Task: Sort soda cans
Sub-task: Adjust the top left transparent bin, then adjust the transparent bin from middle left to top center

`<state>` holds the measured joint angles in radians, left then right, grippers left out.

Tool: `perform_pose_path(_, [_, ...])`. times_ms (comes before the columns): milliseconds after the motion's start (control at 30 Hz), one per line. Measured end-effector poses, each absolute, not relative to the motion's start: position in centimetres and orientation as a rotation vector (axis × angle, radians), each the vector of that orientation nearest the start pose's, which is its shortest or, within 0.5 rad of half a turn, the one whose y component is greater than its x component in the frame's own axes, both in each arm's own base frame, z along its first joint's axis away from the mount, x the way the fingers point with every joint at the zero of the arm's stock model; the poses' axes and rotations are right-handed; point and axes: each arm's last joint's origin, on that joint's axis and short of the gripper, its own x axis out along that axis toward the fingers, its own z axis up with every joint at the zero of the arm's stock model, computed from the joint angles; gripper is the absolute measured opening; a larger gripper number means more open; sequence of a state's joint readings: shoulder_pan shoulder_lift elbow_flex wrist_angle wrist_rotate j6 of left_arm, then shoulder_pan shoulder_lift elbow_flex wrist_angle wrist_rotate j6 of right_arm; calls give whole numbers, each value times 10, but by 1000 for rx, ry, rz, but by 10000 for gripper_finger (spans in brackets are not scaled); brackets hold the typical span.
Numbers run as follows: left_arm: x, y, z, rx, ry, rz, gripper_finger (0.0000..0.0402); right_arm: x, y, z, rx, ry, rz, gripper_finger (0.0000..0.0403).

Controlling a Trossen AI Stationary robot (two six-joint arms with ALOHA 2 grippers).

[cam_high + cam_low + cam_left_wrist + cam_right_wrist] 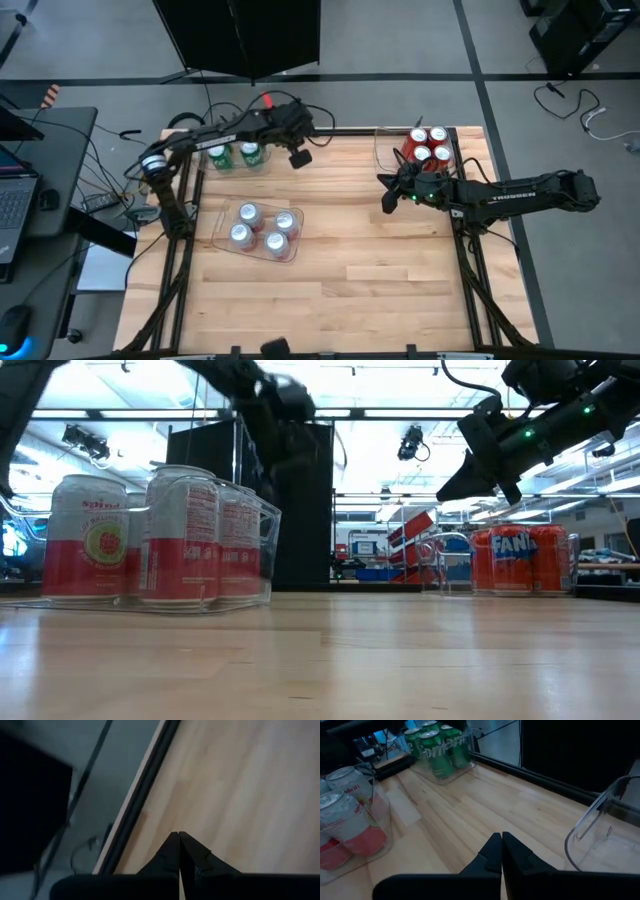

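Both grippers are seen pinched fully together with nothing between the fingers. Going by the high view, nearest to the front edge of the wooden table (pixel 400 290) is the clear tray (pixel 222 247) at about 8 o'clock from the table's middle, and four silver-white cans (pixel 262 229) with red lower halves are packed upright inside it. In the low view that same pack is seen close up at the left.

Further back, the right gripper (pixel 385 197) is held out over the boards at roughly 2 o'clock, fingertips pressed shut, just in front of the second tray (pixel 382 148). Four red cans (pixel 430 145) are stood in that tray at the far right corner, around 1 o'clock.

Farthest back, the left gripper (pixel 300 157) is hung near the far edge at about 11 o'clock, its tips touching each other too. Just to its 9 o'clock side, green cans (pixel 233 154) are grouped in a third tray at the far left; four green tops are picked out in the right wrist view (pixel 437 745).
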<state>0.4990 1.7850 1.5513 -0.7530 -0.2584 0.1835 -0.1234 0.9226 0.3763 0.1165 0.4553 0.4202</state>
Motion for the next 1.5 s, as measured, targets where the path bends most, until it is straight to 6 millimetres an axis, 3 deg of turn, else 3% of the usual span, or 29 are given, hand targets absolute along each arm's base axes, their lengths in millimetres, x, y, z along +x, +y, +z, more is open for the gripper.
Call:
perform_pose_path(333, [329,95,347,198,857,383,0,183,-36,198,324,318,-652,0])
perform_pose_path(500, [318,61,361,210,696,318,0,183,-35,198,303,318,-644,0])
perform_pose_path(700, [295,37,339,181,466,209,0,191,-30,205,259,239,-592,0])
perform_pose_path(800, [280,28,322,145,440,161,0,196,-26,207,238,212,-560,0])
perform_pose_path(967, [252,5,300,108,525,85,0,208,-17,200,217,208,-503,0])
perform_pose_path(1267, [214,-63,284,6,794,-58,0,228,2,184,187,206,-408,0])
perform_pose_path(1500, [191,-101,276,-118,908,-61,0,234,8,175,185,218,-385,0])
